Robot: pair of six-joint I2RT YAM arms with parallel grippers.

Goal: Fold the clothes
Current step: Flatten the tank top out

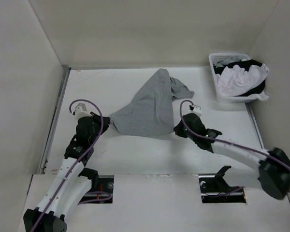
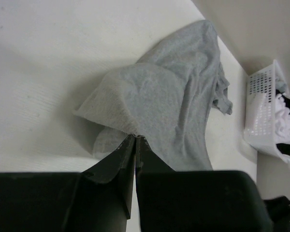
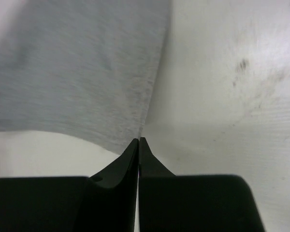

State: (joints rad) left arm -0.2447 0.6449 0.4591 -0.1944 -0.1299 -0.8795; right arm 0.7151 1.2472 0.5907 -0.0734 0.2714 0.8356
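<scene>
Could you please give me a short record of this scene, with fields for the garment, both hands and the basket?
garment: plain mid-grey knit tank top, bunched and unfolded on the white table
left hand: shut on the tank top's near left corner
right hand: shut on its near right edge
basket: white perforated plastic basket at the far right, holding a white garment and a black garment
fold: not yet made
</scene>
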